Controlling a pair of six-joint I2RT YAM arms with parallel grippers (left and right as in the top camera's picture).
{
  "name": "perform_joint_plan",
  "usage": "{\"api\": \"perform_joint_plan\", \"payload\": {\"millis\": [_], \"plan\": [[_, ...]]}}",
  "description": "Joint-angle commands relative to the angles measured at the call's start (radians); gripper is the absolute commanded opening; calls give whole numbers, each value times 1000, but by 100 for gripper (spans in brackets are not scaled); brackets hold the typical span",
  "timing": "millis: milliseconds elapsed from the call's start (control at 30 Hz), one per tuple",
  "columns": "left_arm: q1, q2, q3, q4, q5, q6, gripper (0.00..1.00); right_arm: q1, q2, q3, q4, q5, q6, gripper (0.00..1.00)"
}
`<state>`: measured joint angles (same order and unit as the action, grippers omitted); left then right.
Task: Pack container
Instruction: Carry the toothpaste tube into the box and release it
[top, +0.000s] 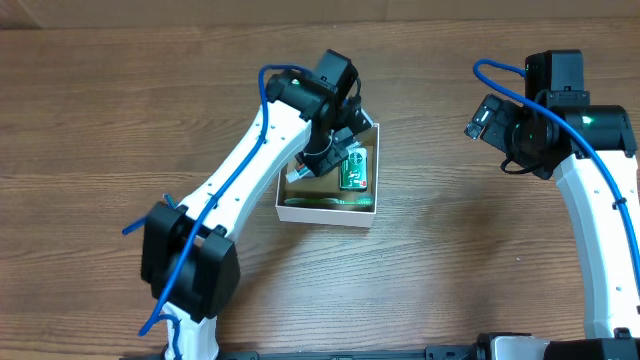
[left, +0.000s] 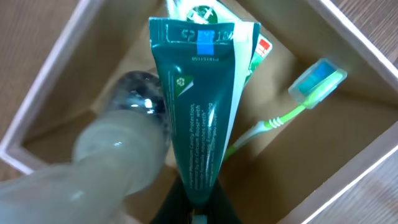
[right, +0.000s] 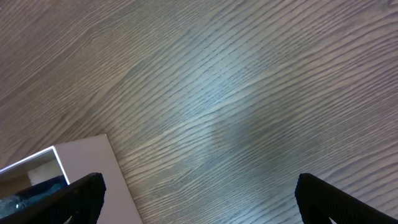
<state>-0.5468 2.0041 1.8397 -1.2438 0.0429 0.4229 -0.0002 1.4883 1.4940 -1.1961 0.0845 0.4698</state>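
Overhead: the container (top: 327, 211) opens upward, slightly skewed.

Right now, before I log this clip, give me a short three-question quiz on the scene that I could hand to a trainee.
1. Fill the gap: the green toothbrush lies inside the ___.
2. What does the left gripper hold? A) the toothbrush B) a teal toothpaste tube C) nothing
3. True or false: the right gripper is shut.

Key: 1. container. 2. B. 3. False; its jaws stand wide apart above the bare table.
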Motion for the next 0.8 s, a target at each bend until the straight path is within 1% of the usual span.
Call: {"api": "perform_joint_plan", "payload": {"millis": [0, 67, 100, 133, 167, 200, 233, 367, 400, 467, 633, 700, 733, 767], "plan": [[-23, 26, -6, -5, 36, 26, 4, -2, -26, 4, 5, 11, -6, 100], [-24, 41, -6, -6, 36, 26, 4, -2, -26, 4, 5, 11, -6, 100], [-24, 47, -6, -9, 36, 26, 6, -2, -26, 4, 5, 11, -6, 100], [-24, 49, -6, -14, 36, 26, 17, -2, -26, 4, 5, 11, -6, 100], [-24, 50, -6, -16, 32, 26, 33, -2, -26, 4, 5, 11, -6, 100], [-24, 50, -6, -17, 32, 25, 43, -2, -26, 4, 5, 11, -6, 100], [-24, 49, -6, -17, 31, 21, 57, -2, -26, 4, 5, 11, -6, 100], [-25, 37, 12, -42, 24, 3, 88, -2, -26, 4, 4, 11, -6, 100], [-25, 32, 23, -50, 22, -6, 90, -2, -26, 4, 4, 11, -6, 100], [-25, -2, 61, -63, -9, -47, 91, -2, -26, 4, 5, 12, -7, 100], [-13, -143, 114, -65, -142, -122, 95, -2, -26, 4, 5, 35, -7, 100], [13, -214, 114, -64, -214, -178, 97, -2, -26, 4, 5, 40, -7, 100], [32, -242, 114, -66, -255, -224, 98, -2, -26, 4, 4, 45, -7, 100], [66, -272, 114, -74, -299, -296, 100, -2, -26, 4, 5, 46, -7, 100]]}}
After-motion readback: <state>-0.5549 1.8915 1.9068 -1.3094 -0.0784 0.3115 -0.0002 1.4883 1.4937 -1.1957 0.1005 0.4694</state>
